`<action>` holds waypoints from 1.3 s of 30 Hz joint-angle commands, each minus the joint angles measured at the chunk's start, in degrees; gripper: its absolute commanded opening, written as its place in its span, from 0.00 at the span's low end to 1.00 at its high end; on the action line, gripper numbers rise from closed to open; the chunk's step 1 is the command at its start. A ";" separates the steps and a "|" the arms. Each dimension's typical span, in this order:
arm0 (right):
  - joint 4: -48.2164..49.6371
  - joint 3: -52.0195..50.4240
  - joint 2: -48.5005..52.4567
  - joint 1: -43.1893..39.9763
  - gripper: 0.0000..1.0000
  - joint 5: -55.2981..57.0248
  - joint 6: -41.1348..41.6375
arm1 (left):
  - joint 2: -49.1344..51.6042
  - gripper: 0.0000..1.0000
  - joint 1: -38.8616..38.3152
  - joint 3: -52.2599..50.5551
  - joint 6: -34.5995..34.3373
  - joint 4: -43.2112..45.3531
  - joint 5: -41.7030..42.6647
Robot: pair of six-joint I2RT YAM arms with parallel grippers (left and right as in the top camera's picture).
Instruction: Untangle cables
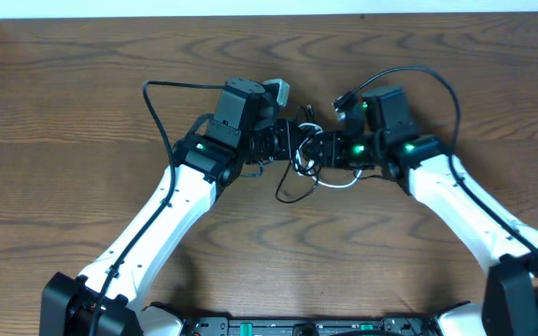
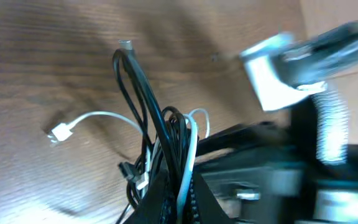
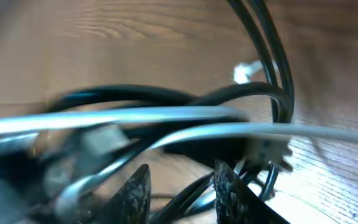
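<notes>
The black cable (image 1: 286,193) and the white cable (image 1: 340,183) lie tangled together at the table's middle, between my two grippers. In the left wrist view the black cable (image 2: 135,81) loops upward and the white cable (image 2: 104,116) trails left to its plug (image 2: 58,132). My left gripper (image 2: 179,200) is shut beside both cords; it also shows in the overhead view (image 1: 283,146). My right gripper (image 3: 182,190) is partly shut, with a black strand lying between its fingers. The white cable (image 3: 278,129) and black cable (image 3: 272,56) cross just beyond it. It faces the left gripper in the overhead view (image 1: 318,149).
The wooden table (image 1: 82,112) extends on all sides. Thick black robot cables arc over each arm, one at the left (image 1: 157,103) and one at the right (image 1: 442,84). The arm bases (image 1: 297,325) stand at the front edge.
</notes>
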 commanded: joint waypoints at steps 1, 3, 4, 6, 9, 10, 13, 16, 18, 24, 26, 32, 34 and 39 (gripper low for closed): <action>0.39 -0.07 4.33 1.07 0.29 5.68 5.77 | 0.13 0.07 0.20 0.42 -3.54 2.86 2.86; 1.51 -0.04 6.93 1.11 0.29 6.03 6.78 | 0.13 0.07 0.20 0.42 -4.66 4.39 3.78; 2.01 -0.04 8.28 1.09 0.29 6.47 7.30 | 0.11 0.07 0.24 0.42 -4.85 4.96 4.37; 2.03 -0.04 11.15 0.55 0.29 8.41 9.01 | -0.02 0.08 1.11 0.42 -4.81 5.84 6.32; -0.04 -0.04 13.68 -1.49 0.29 9.16 8.81 | -0.98 0.07 4.09 0.42 -4.79 5.38 7.15; -1.11 -0.07 13.79 -2.12 0.29 10.05 8.72 | -1.40 0.07 5.09 0.42 -4.76 5.16 7.15; -3.93 -0.04 13.79 -4.37 0.29 11.41 5.88 | -2.36 0.07 7.87 0.42 -4.74 5.09 7.13; -7.08 -0.04 13.79 -6.62 0.30 12.92 3.63 | -3.50 0.07 11.21 0.42 -4.28 4.55 7.23; -9.18 -0.04 13.79 -7.39 0.31 14.88 3.37 | -4.39 0.07 12.76 0.42 -3.82 4.70 7.65; -14.40 -0.04 13.79 -9.11 0.33 22.25 2.36 | -9.60 0.08 18.23 0.42 -0.20 4.98 7.98; -15.47 -0.04 13.79 -9.46 0.33 23.71 1.42 | -11.74 0.07 20.39 0.42 0.07 4.98 8.00; -15.26 0.63 12.44 -9.51 0.33 16.65 -8.13 | -13.44 0.07 23.10 0.39 4.39 -0.35 8.00; -15.02 0.98 10.45 -9.51 0.35 13.86 -9.64 | -12.35 0.07 22.32 0.33 5.51 -2.82 7.98; -13.55 1.55 3.76 -9.46 0.39 11.82 -7.76 | -8.37 0.07 18.73 -0.48 7.54 -5.40 7.91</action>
